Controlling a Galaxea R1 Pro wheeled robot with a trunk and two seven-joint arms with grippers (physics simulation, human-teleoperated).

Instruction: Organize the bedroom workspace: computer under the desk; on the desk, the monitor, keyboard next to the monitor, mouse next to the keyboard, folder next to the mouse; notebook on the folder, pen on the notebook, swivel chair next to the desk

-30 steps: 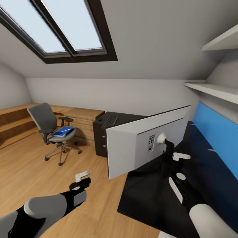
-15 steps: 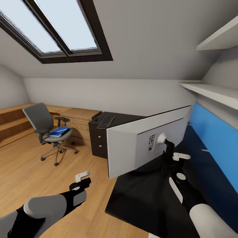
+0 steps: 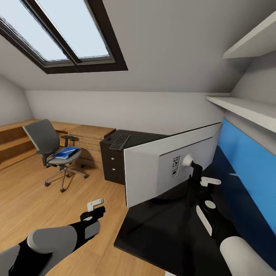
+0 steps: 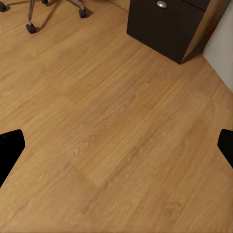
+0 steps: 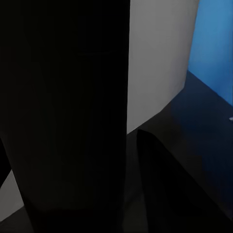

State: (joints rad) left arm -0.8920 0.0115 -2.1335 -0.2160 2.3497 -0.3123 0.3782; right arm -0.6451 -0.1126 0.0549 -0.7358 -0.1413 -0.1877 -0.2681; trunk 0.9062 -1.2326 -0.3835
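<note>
Blue folder (image 3: pixel 66 152) on swivel chair (image 3: pixel 51 154)

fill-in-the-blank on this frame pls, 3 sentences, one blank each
1. The blue folder lies on the seat of the ____.
2. The keyboard rests on top of the dark ____ cabinet.
3. The right hand grips the stand of the ____.

Missing words: swivel chair; drawer; monitor
</note>
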